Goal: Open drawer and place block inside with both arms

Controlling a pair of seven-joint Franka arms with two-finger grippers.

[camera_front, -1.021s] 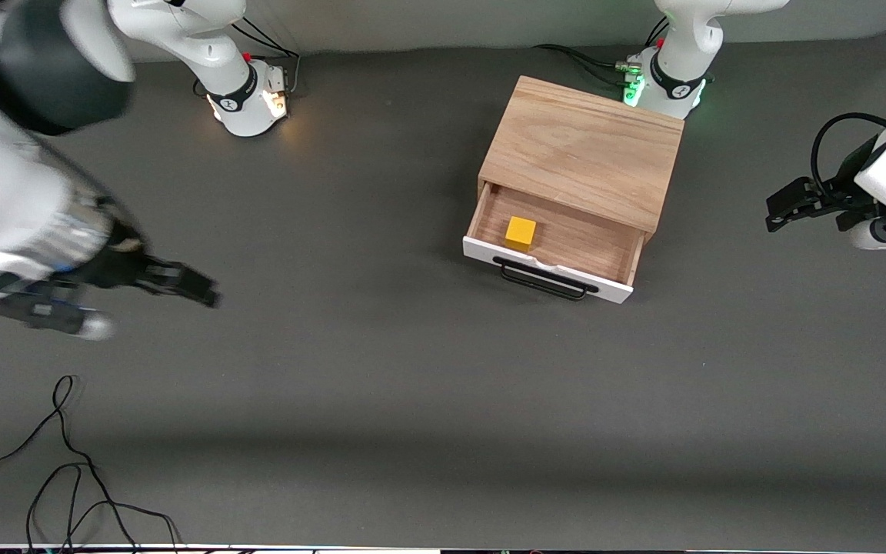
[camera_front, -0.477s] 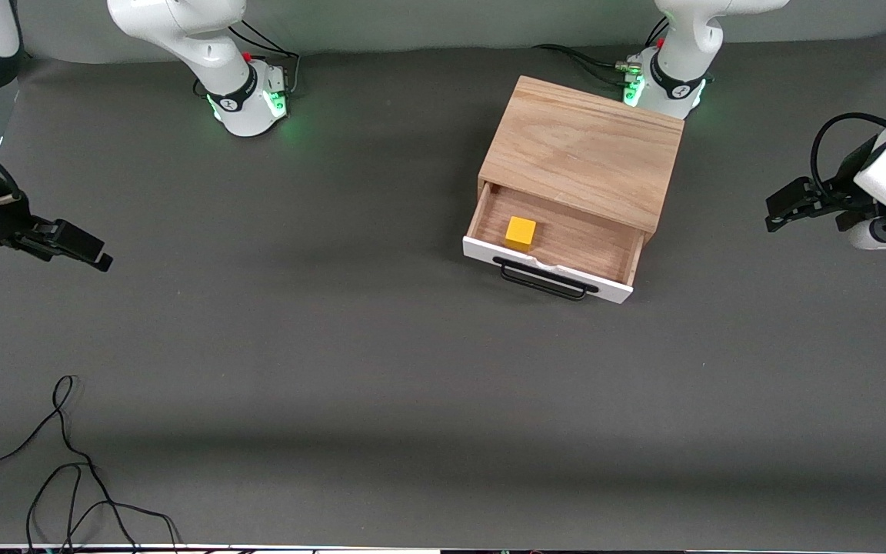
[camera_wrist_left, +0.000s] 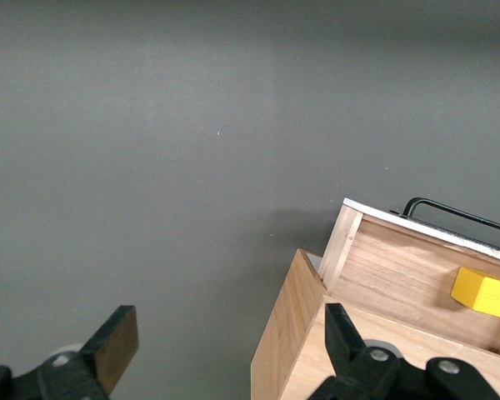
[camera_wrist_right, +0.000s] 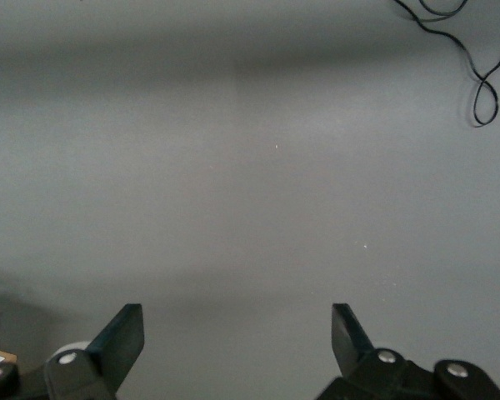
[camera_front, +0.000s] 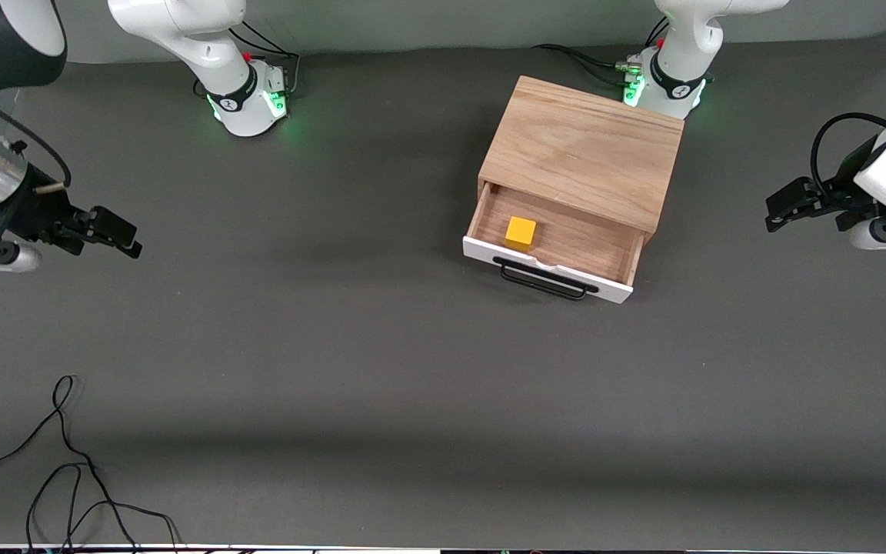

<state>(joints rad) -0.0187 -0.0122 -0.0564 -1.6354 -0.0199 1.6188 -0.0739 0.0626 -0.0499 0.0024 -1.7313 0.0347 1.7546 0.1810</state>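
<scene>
Block (camera_front: 521, 232) sits in the open drawer (camera_front: 554, 245), well clear of both jaws. Our left gripper (camera_front: 781, 209) and right gripper (camera_front: 116, 232) jaws spread, empty over bare tabletop (camera_front: 381, 369). We judge placement done; park wide.

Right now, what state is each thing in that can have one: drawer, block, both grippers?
drawer: pulled open, wooden interior exposed.
block: resting inside the drawer, toward the right arm's end, untouched.
left gripper: open, empty, over bare table at the left arm's end; this arm waits.
right gripper: open, empty, over bare table at the right arm's end.
</scene>
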